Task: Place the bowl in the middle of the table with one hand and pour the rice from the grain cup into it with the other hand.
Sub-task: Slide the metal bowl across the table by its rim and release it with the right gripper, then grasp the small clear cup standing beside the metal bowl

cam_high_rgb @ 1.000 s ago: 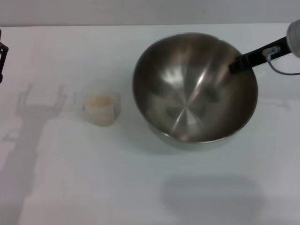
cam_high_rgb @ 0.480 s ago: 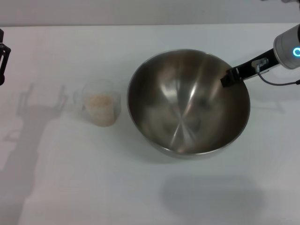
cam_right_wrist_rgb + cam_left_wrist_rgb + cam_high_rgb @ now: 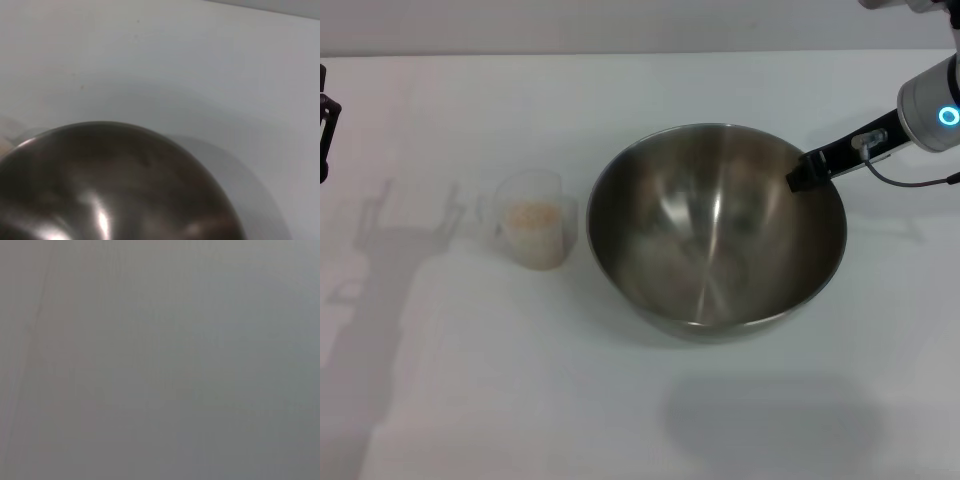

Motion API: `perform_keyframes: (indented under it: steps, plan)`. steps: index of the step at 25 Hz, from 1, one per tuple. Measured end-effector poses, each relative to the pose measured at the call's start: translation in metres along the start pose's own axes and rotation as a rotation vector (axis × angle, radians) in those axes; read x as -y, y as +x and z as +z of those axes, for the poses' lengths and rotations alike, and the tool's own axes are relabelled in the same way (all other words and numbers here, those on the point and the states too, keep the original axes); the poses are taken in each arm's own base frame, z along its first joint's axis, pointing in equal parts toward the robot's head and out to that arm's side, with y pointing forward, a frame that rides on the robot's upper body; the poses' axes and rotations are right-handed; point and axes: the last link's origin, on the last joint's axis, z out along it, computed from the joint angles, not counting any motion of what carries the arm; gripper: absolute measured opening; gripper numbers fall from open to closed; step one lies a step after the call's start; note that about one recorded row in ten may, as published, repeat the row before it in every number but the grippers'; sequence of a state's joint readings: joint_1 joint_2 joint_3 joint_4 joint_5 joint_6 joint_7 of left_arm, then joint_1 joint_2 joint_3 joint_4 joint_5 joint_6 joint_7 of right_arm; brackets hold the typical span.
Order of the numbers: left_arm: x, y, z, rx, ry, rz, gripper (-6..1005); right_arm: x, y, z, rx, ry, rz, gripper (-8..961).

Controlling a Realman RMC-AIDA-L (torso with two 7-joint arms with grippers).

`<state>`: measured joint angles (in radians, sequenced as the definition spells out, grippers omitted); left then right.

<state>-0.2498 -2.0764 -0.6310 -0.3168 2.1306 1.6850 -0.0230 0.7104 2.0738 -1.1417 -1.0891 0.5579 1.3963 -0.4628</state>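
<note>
The steel bowl (image 3: 715, 235) sits near the middle of the white table (image 3: 620, 400), roughly level. My right gripper (image 3: 805, 170), a slim black finger on a white arm, is shut on the bowl's far right rim. The bowl also fills the lower part of the right wrist view (image 3: 115, 185). The clear grain cup (image 3: 532, 222) stands upright just left of the bowl, apart from it, with pale rice (image 3: 532, 213) inside. My left gripper (image 3: 325, 120) shows only as a black piece at the far left edge, well away from the cup.
The table's back edge (image 3: 620, 52) meets a grey wall. Shadows of the arms lie on the table at the left and front. The left wrist view shows only a plain grey surface.
The bowl, held by my right gripper, has moved left and down and gone from tilted to about level. The cup and the left arm have not moved.
</note>
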Motion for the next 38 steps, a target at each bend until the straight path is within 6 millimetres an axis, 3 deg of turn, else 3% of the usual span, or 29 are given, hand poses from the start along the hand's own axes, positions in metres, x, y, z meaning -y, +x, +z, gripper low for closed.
perform_keyframes:
  steps: [10,18,21,25,28,31,33,36,38]
  plan:
    - [0.000,0.001,-0.005,-0.002,0.008,-0.002,820,-0.001,-0.005,-0.002,0.018,0.008,-0.027,108]
    - [0.001,0.004,-0.007,-0.017,0.010,-0.001,820,-0.010,-0.022,-0.017,0.068,0.033,-0.101,235]
    - [0.002,0.005,-0.008,-0.023,0.011,0.001,820,-0.012,-0.025,-0.019,0.075,0.035,-0.109,241]
    - [0.002,0.006,-0.008,-0.029,0.010,0.005,819,-0.016,-0.036,-0.027,0.111,0.048,-0.137,248]
    - [0.003,0.006,-0.008,-0.030,0.010,0.007,819,-0.027,-0.054,-0.044,0.217,0.094,-0.216,254]
    - [0.004,0.006,-0.008,-0.026,0.014,0.009,819,-0.030,-0.062,-0.053,0.297,0.132,-0.260,376]
    - [0.004,0.004,-0.009,-0.015,0.015,0.012,819,-0.035,-0.071,-0.064,0.445,0.197,-0.335,458]
    - [0.005,0.002,-0.010,0.005,0.019,0.015,819,-0.041,-0.073,-0.066,0.538,0.242,-0.386,542]
    - [0.006,-0.003,-0.014,0.044,0.026,0.020,819,-0.047,-0.071,-0.065,0.691,0.315,-0.457,598]
